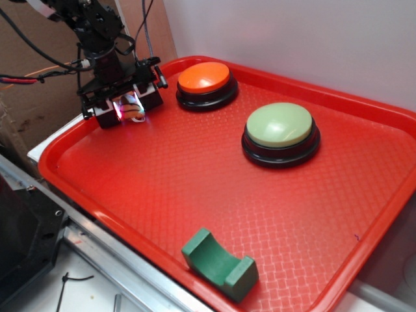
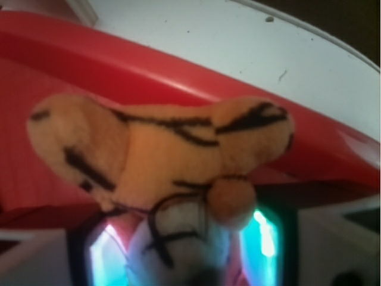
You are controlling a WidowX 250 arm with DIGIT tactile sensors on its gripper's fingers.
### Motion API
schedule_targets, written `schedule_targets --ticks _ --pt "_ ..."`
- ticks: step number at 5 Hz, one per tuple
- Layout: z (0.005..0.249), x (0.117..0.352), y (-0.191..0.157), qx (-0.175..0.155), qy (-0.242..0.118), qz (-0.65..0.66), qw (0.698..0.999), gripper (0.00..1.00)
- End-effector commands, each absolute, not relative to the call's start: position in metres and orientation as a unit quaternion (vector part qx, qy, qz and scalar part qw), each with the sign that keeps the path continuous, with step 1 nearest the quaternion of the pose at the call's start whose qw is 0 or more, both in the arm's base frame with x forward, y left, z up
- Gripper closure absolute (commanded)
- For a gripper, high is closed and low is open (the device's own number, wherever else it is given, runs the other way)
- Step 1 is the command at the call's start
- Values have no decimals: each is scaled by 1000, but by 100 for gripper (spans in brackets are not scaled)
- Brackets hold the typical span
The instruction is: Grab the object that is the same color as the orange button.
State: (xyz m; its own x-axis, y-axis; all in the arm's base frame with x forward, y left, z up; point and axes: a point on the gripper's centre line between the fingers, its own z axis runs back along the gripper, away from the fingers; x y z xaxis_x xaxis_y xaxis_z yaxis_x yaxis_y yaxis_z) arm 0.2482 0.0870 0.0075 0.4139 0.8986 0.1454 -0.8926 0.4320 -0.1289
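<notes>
The tiny plush tiger (image 1: 133,108), orange with black stripes and white patches, sits between the jaws of my gripper (image 1: 130,106) at the tray's far left corner. In the wrist view the tiger (image 2: 161,161) fills the frame, close against the lit fingers (image 2: 265,238) on both sides; the gripper is shut on it. I cannot tell if the tiger is off the tray floor. The orange button (image 1: 204,78), a glossy orange dome on a black base, stands just to the right of the gripper.
A pale green domed button (image 1: 281,127) stands at the right middle of the red tray (image 1: 195,188). A green notched foam block (image 1: 219,263) lies near the tray's front edge. The raised tray rim (image 2: 178,71) runs close behind the tiger.
</notes>
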Motion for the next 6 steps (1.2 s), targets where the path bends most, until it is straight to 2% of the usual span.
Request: schedule_targets --ticks 1,2,3,4,5,6 --pt "71 246 73 -37 -56 392 917 100" --pt "94 236 39 -34 -53 281 958 100" --pt "116 215 1 -39 -54 174 983 100" --pt "135 193 -20 -88 -40 79 992 100" --pt "145 176 -35 -86 -36 33 995 100" --pt "142 171 -45 -67 -47 29 996 100"
